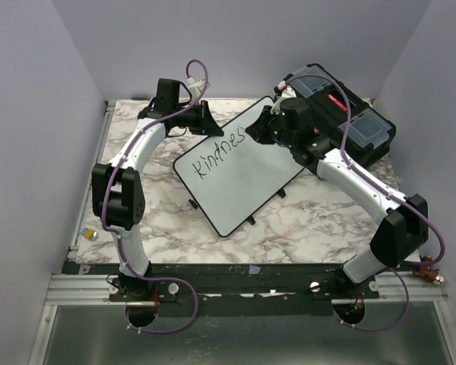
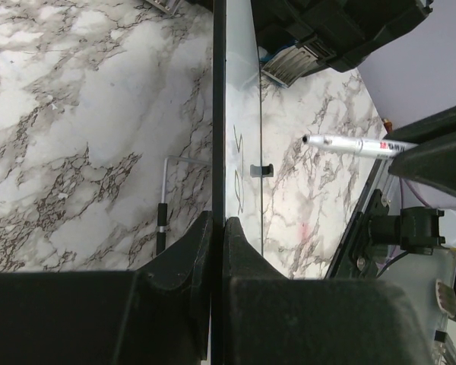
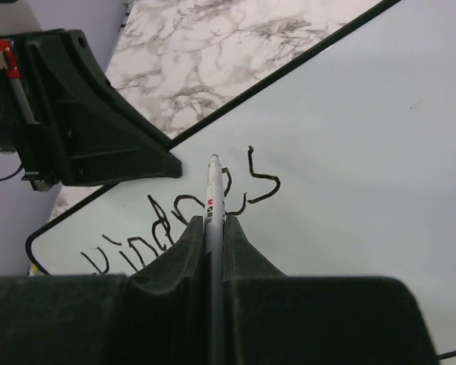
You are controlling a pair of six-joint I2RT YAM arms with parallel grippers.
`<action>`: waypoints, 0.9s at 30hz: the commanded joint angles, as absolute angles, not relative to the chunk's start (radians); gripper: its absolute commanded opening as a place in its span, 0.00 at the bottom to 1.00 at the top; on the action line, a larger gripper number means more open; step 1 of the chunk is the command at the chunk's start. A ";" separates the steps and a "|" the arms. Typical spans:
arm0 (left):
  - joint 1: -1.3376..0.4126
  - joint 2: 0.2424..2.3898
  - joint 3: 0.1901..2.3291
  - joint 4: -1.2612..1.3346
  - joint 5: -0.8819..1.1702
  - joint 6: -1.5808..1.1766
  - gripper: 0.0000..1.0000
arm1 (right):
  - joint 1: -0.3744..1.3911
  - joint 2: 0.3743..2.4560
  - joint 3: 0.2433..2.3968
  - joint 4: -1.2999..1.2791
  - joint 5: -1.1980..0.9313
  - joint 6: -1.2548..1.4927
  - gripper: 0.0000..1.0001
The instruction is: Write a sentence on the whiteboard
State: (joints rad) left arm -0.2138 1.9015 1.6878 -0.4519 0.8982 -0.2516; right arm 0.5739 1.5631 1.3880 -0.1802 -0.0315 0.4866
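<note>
**Item: whiteboard** (image 1: 247, 186). Glossy white rectangle with a thin black frame and small black feet, in the middle of the marbled bench (image 1: 304, 224). Its long axis runs diagonally from near left to far right. It is tipped up, with its far-left long edge raised off the bench.

**Item: the sentence** (image 1: 220, 152). Black marker lettering reading "kindnes" so far. One line, following the board's long axis, close to the far-left long edge and climbing toward the far right corner.

**Item: left pincer** (image 2: 216, 228). Closed on the board's black frame along the far-left long edge, just beside the lettering. Seen from its wrist, the board is edge-on between the fingers.

**Item: right pincer** (image 3: 214, 232). Closed around a white marker (image 3: 214, 190), which sits in the slot between the fingers. The marker's long axis runs straight out of the pincer, tip aimed toward the board's far-left edge. The tip is clear of the board surface, near the last letters.

**Item: black toolbox** (image 1: 342, 114). At the far right of the bench, behind the right arm and beside the board's far corner.
</note>
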 commanded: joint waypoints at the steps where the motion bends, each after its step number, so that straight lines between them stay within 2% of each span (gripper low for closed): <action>1: -0.230 1.860 1.671 -0.427 0.913 -0.191 0.00 | 0.569 1.577 1.436 -0.216 0.113 0.482 0.01; 17: -0.230 1.859 1.661 -0.415 0.922 -0.196 0.00 | 0.566 1.678 1.515 -0.298 0.171 0.454 0.01; 27: -0.232 1.859 1.657 -0.414 0.928 -0.191 0.00 | 0.566 1.711 1.519 -0.293 0.135 0.450 0.01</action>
